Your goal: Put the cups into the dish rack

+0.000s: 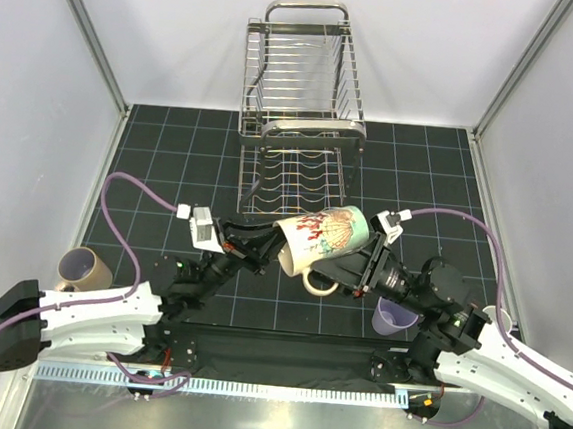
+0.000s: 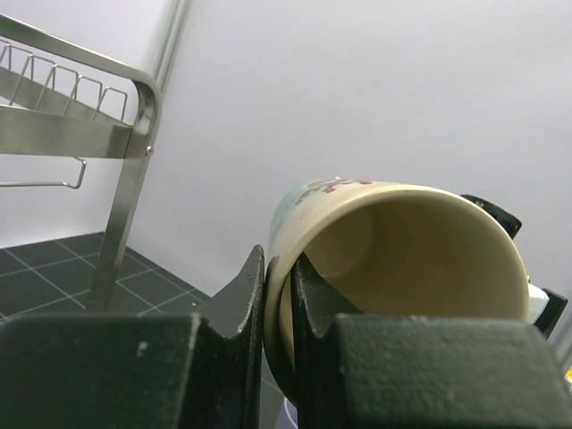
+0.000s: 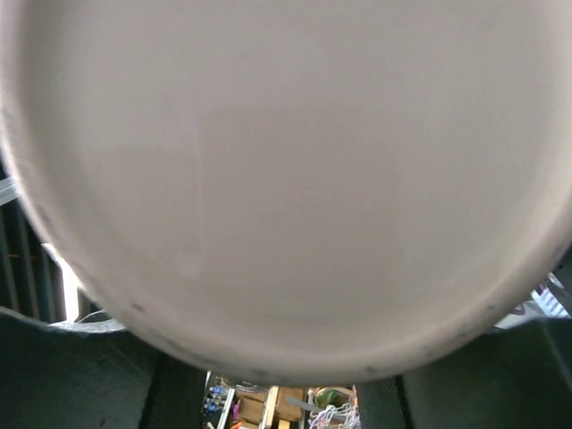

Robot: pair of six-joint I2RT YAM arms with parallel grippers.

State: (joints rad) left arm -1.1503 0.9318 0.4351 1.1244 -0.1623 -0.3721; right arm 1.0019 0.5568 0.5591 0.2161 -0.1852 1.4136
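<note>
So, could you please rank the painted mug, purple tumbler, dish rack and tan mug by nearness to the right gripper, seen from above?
1. Painted mug, centre, at the right gripper.
2. Purple tumbler, near right.
3. Dish rack, at the back.
4. Tan mug, far left.

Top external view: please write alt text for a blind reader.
A decorated cream mug is held on its side over a black gridded table, the left gripper pinching its rim and the right gripper at its base end. A steel wire dish rack stands behind; a tan mug sits far left, a lavender tumbler at right.
</note>
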